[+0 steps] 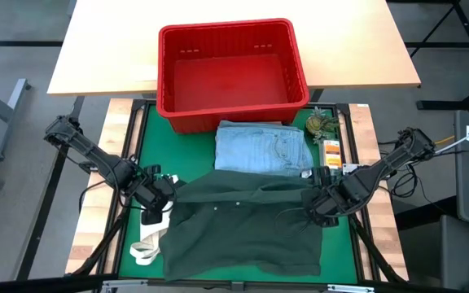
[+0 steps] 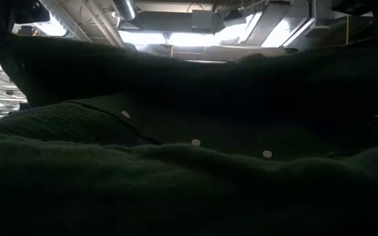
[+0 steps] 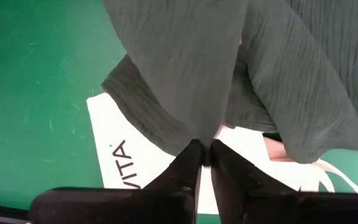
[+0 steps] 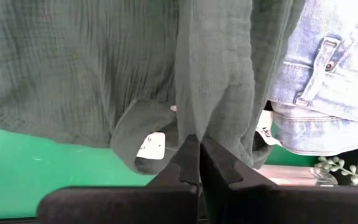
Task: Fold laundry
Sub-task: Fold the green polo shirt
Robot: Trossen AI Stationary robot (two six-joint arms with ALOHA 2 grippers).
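Two claws pinch dark green shirt (image 1: 243, 224): left claw (image 3: 205, 154) and right claw (image 4: 199, 148) at opposite edges.

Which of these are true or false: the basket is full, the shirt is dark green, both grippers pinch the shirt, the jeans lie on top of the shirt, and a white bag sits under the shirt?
1. The red basket is full. False: it is empty.
2. The shirt is dark green. True.
3. The left gripper and right gripper each pinch the shirt. True.
4. The jeans lie on top of the shirt. False: they lie beside it, toward the basket.
5. A white bag lies partly under the shirt. True.
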